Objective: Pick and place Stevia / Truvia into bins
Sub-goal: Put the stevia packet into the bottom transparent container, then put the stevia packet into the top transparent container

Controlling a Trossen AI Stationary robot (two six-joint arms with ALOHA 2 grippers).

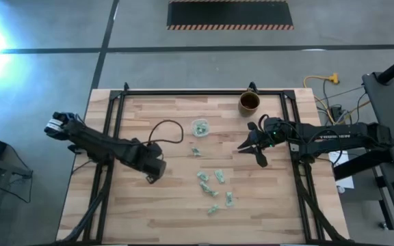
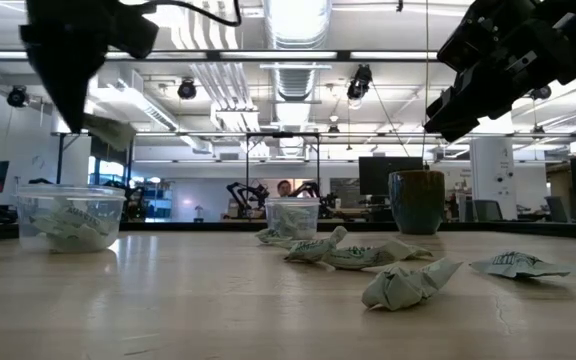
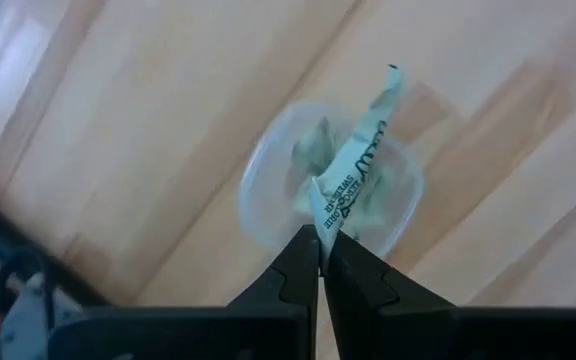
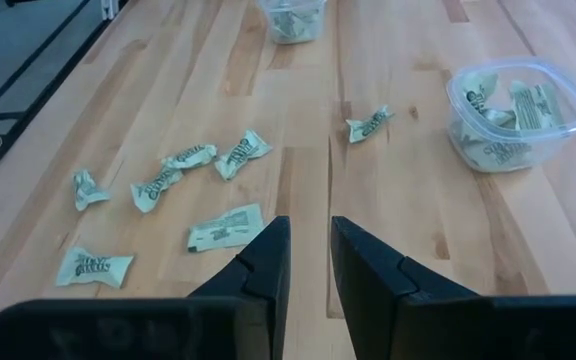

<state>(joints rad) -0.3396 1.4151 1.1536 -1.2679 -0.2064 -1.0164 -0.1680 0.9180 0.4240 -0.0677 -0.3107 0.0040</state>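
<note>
My left gripper is shut on a pale green Stevia sachet. It hangs above a clear cup with sachets in it, which stands left of the table's middle. In the high view my left gripper hides that cup. A second clear cup with sachets in it stands at the middle, toward the far edge. Several loose sachets lie flat on the wood near the middle. My right gripper hovers only a little open right of them, with nothing between its fingers. My left gripper pinches one end of the sachet between its two fingertips, which point steeply down from above. The sachet sticks out past the fingertips and is lifted clear above the cup's opening.
A brown mug stands near the far edge, right of the second cup. A black cable loops over the wood behind my left arm. Black frame rails run along the table's left and right sides. The near part of the table is bare wood.
</note>
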